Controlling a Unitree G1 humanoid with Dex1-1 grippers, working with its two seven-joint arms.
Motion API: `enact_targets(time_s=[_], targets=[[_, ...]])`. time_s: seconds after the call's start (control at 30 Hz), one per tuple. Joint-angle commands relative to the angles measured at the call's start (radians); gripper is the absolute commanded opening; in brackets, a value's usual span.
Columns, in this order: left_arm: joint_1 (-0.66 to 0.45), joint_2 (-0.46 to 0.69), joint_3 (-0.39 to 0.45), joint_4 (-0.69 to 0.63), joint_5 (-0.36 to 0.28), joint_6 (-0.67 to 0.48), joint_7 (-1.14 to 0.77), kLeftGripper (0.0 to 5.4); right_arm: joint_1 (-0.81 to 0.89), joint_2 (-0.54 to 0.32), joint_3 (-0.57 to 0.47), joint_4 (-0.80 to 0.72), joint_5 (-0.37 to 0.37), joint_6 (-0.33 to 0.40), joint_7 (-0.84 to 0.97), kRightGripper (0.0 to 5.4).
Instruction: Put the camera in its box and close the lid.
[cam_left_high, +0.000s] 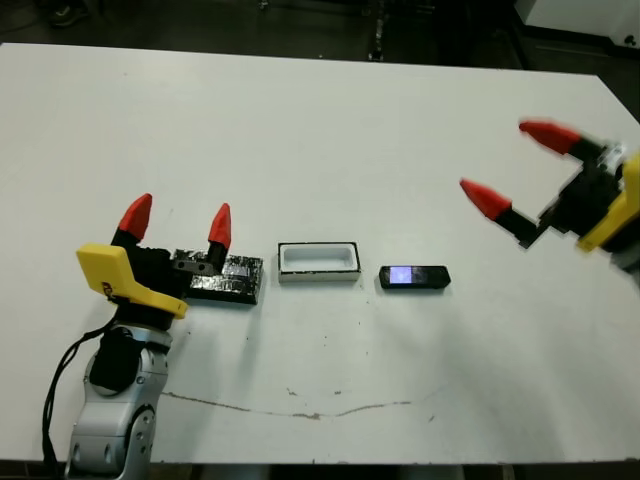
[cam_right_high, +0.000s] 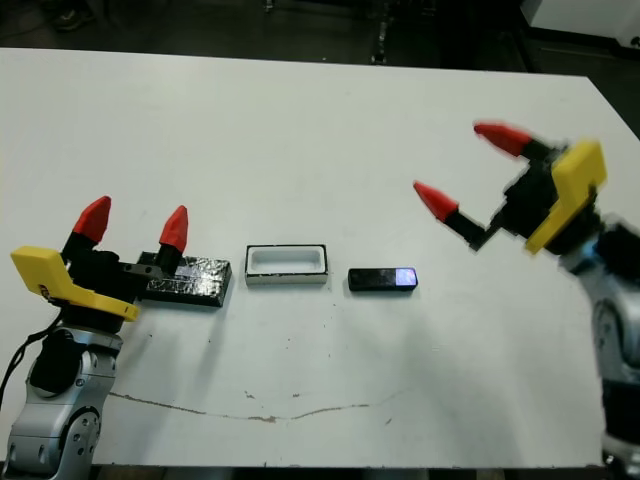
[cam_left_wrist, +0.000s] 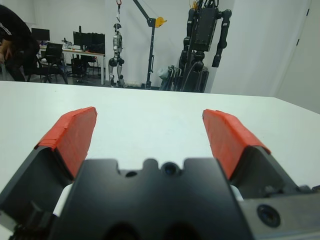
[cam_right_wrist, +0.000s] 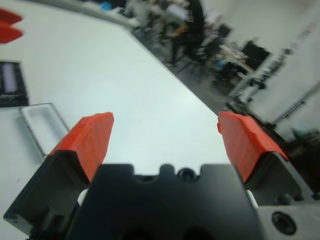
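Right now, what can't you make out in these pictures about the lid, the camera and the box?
- Lid: in the head views its left end is covered by the left gripper; contact cannot be told.
- Camera: absent from both wrist views.
- Box: in the right wrist view, partly hidden behind the right gripper; motion blur softens that picture.
- Left wrist view: shows neither lid nor box.

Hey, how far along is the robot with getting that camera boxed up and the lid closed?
Nothing looks done yet. The slim black bar-shaped camera lies on the table beside the empty white-walled box, and the glossy black lid lies on the box's other side. Neither holds anything: the left gripper is open beside the lid, the right gripper is open above the table. Picking, placing and closing all remain.
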Motion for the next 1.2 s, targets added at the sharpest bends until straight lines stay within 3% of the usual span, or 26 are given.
enact_targets(time_s=[0.03, 0.07, 0.2, 0.33, 0.53, 0.8, 0.93, 1.2], targets=[[0.013, -0.002, 0.002, 0.003, 0.008, 0.002, 0.008, 5.38, -0.117, -0.032, 0.083, 0.111, -0.058, -0.075, 0.137, 5.40], [0.013, -0.003, 0.003, 0.004, 0.006, 0.002, 0.007, 5.38, -0.141, -0.031, 0.102, 0.139, -0.072, -0.094, 0.168, 5.40], [0.016, 0.005, 0.002, 0.000, 0.021, 0.006, 0.012, 5.38, -0.253, -0.049, 0.213, 0.223, -0.120, -0.033, 0.331, 5.40], [0.016, -0.001, 0.004, 0.000, 0.016, 0.009, 0.015, 5.38, -0.324, -0.035, 0.281, 0.288, -0.147, -0.027, 0.455, 5.40], [0.011, -0.001, 0.001, 0.006, 0.009, 0.011, 0.014, 5.38, -0.358, -0.017, 0.354, 0.323, -0.216, -0.040, 0.520, 5.40], [0.005, -0.001, -0.004, 0.006, 0.009, 0.009, 0.004, 5.38, -0.354, 0.020, 0.407, 0.370, -0.272, -0.117, 0.556, 5.40], [0.002, -0.003, -0.006, 0.009, 0.003, 0.010, 0.008, 5.38, -0.340, 0.023, 0.424, 0.353, -0.305, -0.101, 0.544, 5.40], [0.003, 0.004, -0.010, -0.003, 0.017, 0.016, 0.015, 5.38, -0.335, 0.081, 0.418, 0.428, -0.273, -0.076, 0.566, 5.40]])
